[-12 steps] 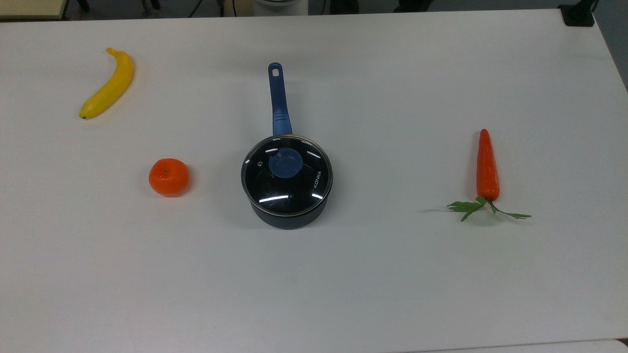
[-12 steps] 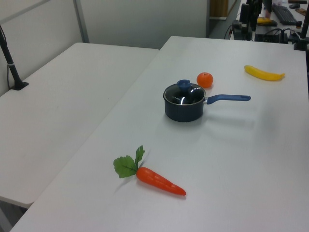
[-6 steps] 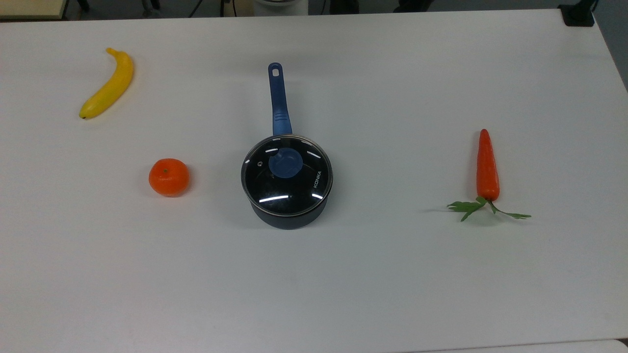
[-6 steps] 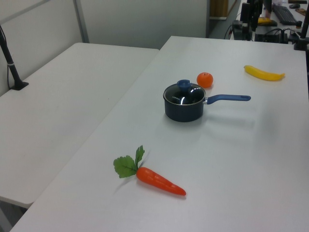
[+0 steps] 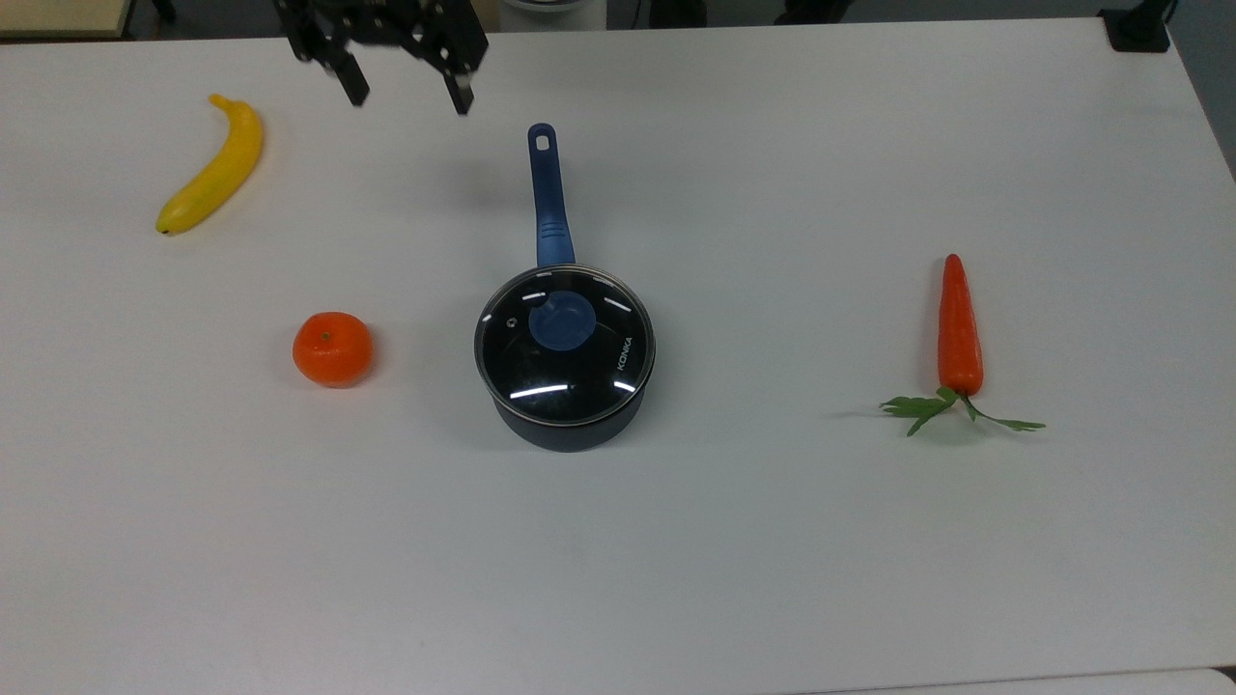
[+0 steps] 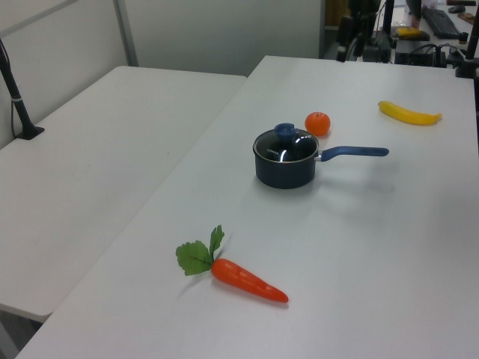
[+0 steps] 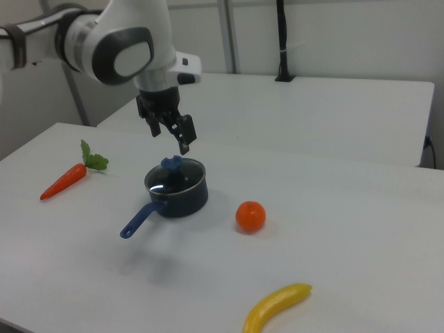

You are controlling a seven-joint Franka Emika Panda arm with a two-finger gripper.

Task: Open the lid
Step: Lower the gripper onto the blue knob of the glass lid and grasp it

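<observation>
I see my fingers point(image 5: 404, 92) spread wide and empty, with the lid point(image 5: 564, 346) well below and to the top view's right of them, knob point(image 5: 561, 321) up.

I'm looking at a plain white table point(image 5: 772, 579) with four things sitting right on it. Dead centre is the dark saucepan point(image 5: 565, 415), its blue handle pointing toward the top view's top edge. On the top view's left there's an orange point(image 5: 332, 348) near the pan and a banana point(image 5: 214, 168) further off. A carrot point(image 5: 959, 328) lies well apart on the top view's right, leaves toward the bottom.
</observation>
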